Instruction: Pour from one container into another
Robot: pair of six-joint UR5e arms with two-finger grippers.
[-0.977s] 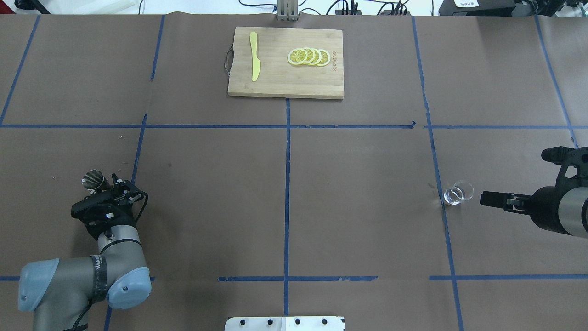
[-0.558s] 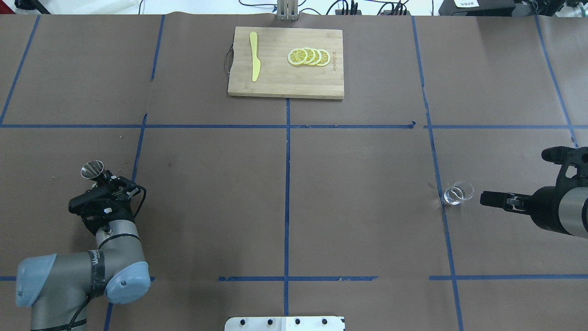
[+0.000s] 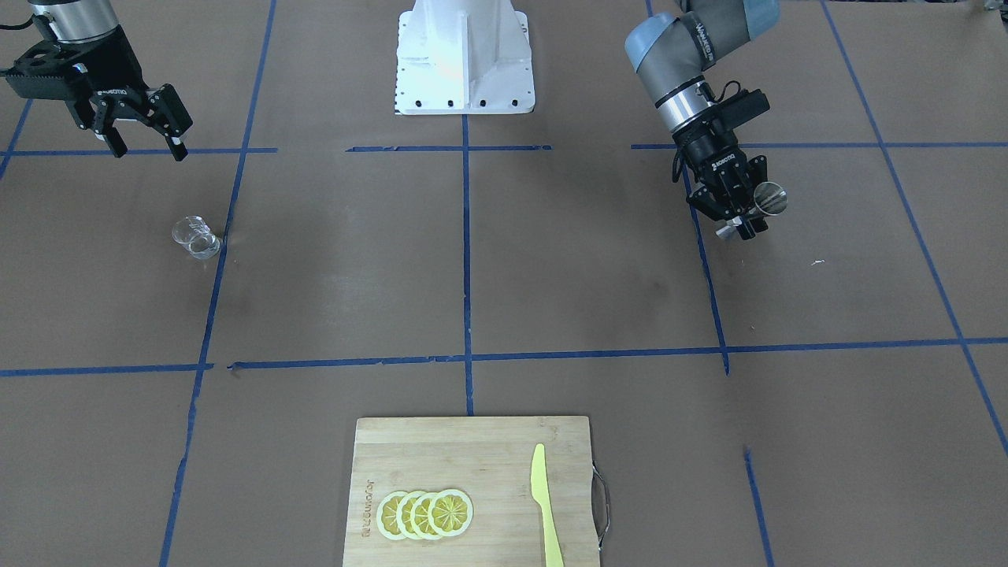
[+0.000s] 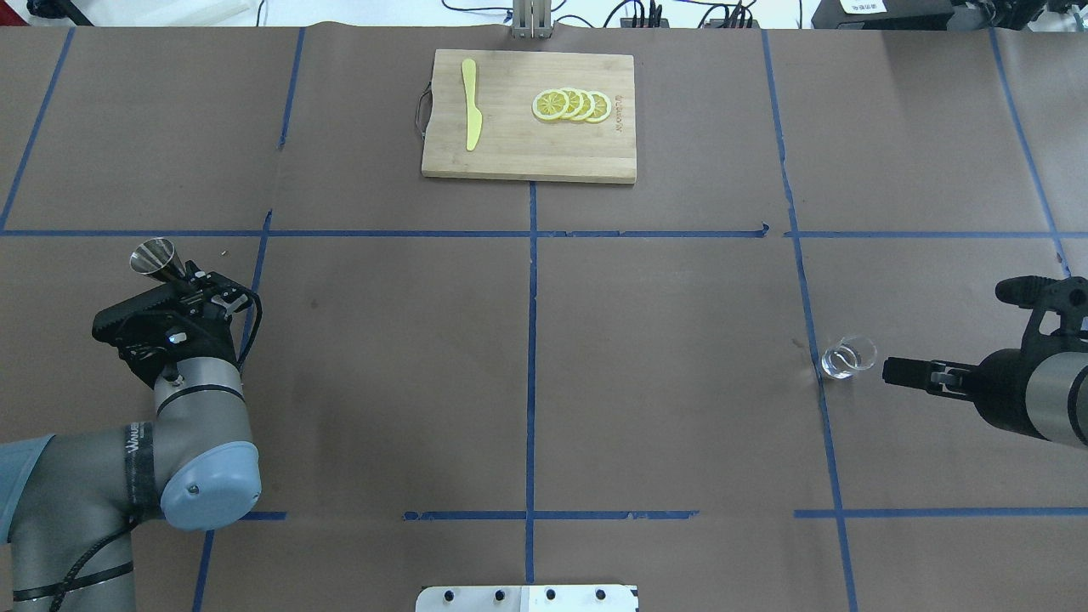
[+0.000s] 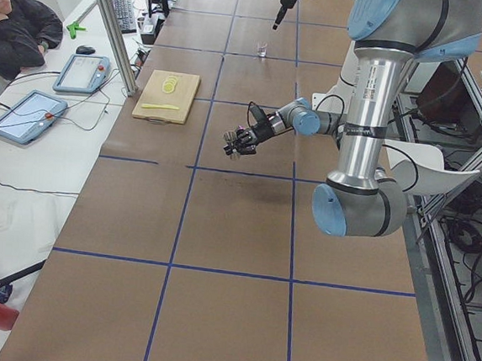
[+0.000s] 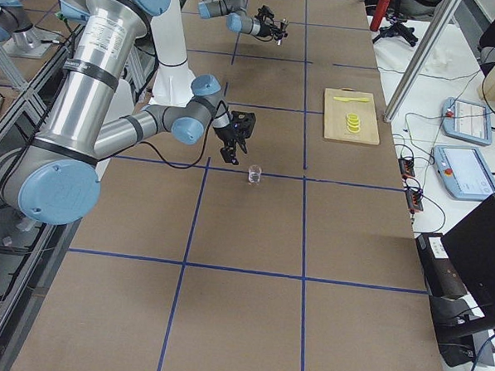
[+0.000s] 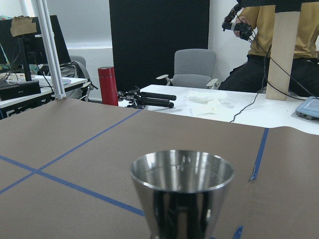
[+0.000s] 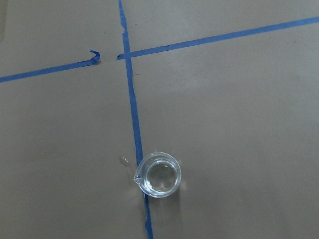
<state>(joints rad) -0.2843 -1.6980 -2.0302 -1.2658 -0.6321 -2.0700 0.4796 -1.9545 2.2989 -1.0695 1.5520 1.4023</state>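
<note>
Two grippers are at work, and you can place both from the cutting board at the far side of the table. Well apart from the board, toward the robot's left and nearer the robot, the left gripper has its jaws pinching the steel jigger by its narrow waist. The upper cone sticks out past the fingertips, and the jigger looks raised off the paper. On the other side of the board, again well apart and nearer the robot, the clear cup stands upright on the table with its base touching a blue tape line, spout toward that line. The right gripper hovers near the cup, farther from the board than the cup is, with its jaws spread wide and nothing between them; it does not touch the cup. On the board itself you have overlapping lemon slices and a yellow knife, lying apart.
</note>
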